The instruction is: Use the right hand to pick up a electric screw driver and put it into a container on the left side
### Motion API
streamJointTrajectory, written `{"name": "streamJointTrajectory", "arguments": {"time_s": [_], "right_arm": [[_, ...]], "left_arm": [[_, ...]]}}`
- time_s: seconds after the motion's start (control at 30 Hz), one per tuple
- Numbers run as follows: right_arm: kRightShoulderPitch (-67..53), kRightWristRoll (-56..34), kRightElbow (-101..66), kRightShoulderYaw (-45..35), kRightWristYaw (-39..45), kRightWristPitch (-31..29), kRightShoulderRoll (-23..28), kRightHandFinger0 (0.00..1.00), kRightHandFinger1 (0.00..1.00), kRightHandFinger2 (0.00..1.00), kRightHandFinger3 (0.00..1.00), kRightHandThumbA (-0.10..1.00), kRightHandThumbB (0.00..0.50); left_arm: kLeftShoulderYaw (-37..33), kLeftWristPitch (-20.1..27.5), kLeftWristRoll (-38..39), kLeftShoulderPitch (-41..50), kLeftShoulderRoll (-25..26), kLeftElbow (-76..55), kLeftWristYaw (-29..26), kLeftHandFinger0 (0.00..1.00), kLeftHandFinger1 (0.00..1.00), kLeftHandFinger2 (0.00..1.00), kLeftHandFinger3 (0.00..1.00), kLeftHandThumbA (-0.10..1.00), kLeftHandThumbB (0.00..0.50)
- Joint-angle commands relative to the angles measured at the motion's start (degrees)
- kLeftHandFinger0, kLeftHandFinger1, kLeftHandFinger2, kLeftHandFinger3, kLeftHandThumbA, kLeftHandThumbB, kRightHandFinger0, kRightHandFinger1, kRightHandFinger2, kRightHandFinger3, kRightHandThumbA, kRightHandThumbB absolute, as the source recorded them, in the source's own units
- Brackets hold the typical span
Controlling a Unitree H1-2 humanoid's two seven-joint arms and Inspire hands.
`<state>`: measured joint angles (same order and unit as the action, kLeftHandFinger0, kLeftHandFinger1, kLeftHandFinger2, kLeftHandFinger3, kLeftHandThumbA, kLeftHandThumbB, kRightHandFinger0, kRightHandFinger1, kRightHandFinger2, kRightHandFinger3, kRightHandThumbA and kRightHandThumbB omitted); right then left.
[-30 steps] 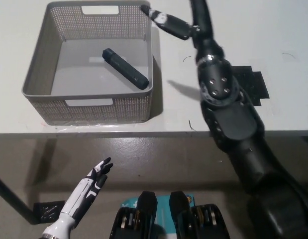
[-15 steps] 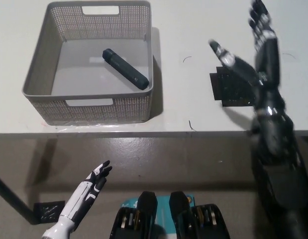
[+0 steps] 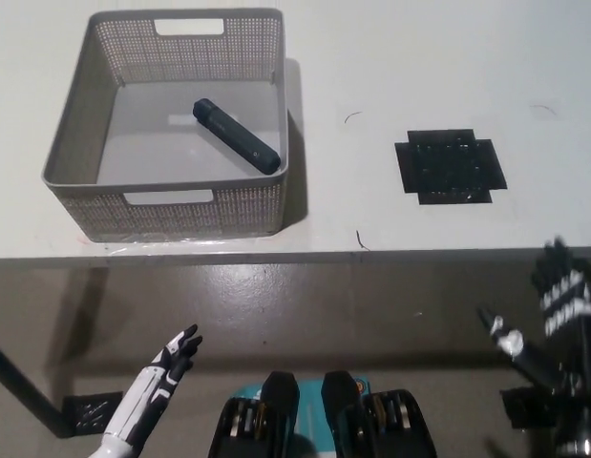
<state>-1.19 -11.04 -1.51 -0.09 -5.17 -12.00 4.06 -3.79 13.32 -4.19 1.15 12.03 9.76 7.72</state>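
1. Inside the grey mesh container [image 3: 66, 143], on the left part of the white table [image 3: 371, 57], the dark electric screwdriver [image 3: 236, 135] lies flat and diagonal on the floor.
2. The black right hand [image 3: 548, 320] hangs below the table edge at lower right, fingers spread, holding nothing.
3. The white left hand [image 3: 166, 367] rests low at lower left, fingers extended, empty.
4. A black cross-shaped mat [image 3: 450, 166] lies on the table's right part.

The black right hand [image 3: 553, 310] is at four o'clock, fingers spread. The white left hand [image 3: 166, 367] is at seven o'clock, fingers straight.
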Motion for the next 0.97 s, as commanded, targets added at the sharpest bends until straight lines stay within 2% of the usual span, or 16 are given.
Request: {"name": "streamJointTrajectory", "arguments": {"time_s": [0.0,0.17,0.23,0.27,0.4,0.6,0.67,0.83,0.93], "right_arm": [[0.7,-4.2,2.3,-0.3,4.7,-5.1,-1.3,1.00,1.00,1.00,1.00,0.80,0.155],[2.0,-1.3,7.5,0.6,5.8,-6.1,-0.9,1.00,1.00,1.00,1.00,0.78,0.175],[2.3,-1.7,9.8,0.7,6.6,-5.9,-0.8,1.00,1.00,1.00,1.00,0.74,0.186],[2.6,-1.2,12.3,0.9,7.2,-6.4,-0.5,1.00,1.00,1.00,1.00,0.76,0.205],[4.0,-0.5,16.2,1.1,8.4,-7.1,0.5,1.00,1.00,1.00,1.00,0.78,0.228],[6.3,-1.6,17.8,0.8,10.5,-4.5,2.0,1.00,1.00,1.00,1.00,0.76,0.203],[6.3,-0.5,18.5,0.6,9.9,-5.8,1.9,1.00,1.00,1.00,1.00,0.76,0.185],[6.2,2.2,18.0,1.0,8.6,-5.6,2.0,1.00,1.00,1.00,1.00,0.82,0.216],[6.4,2.6,18.4,0.9,8.6,-5.9,2.0,1.00,1.00,1.00,1.00,0.82,0.208]], "left_arm": [[1.4,3.5,1.6,-0.3,0.1,0.2,-0.6,1.00,1.00,1.00,1.00,1.00,0.188],[2.1,4.6,1.3,-2.2,-0.7,2.2,-1.1,1.00,1.00,1.00,1.00,0.99,0.188],[2.4,4.1,1.5,-1.8,-0.9,1.9,-1.0,1.00,1.00,1.00,1.00,0.99,0.218],[2.6,4.3,1.6,-1.5,-1.1,1.9,-1.2,1.00,1.00,1.00,1.00,0.98,0.203],[3.1,4.5,1.9,-1.2,-1.7,1.9,-1.5,1.00,1.00,1.00,1.00,0.98,0.200],[3.8,5.5,1.4,-0.6,-2.9,2.5,-2.5,1.00,1.00,1.00,1.00,0.98,0.194],[4.0,5.6,1.4,0.0,-3.2,2.0,-2.6,1.00,1.00,1.00,1.00,0.98,0.185],[4.7,6.0,0.9,0.8,-3.5,1.8,-3.4,1.00,1.00,1.00,1.00,0.98,0.187],[5.0,6.4,0.8,0.7,-3.6,2.1,-3.5,1.00,1.00,1.00,1.00,0.99,0.188]]}}
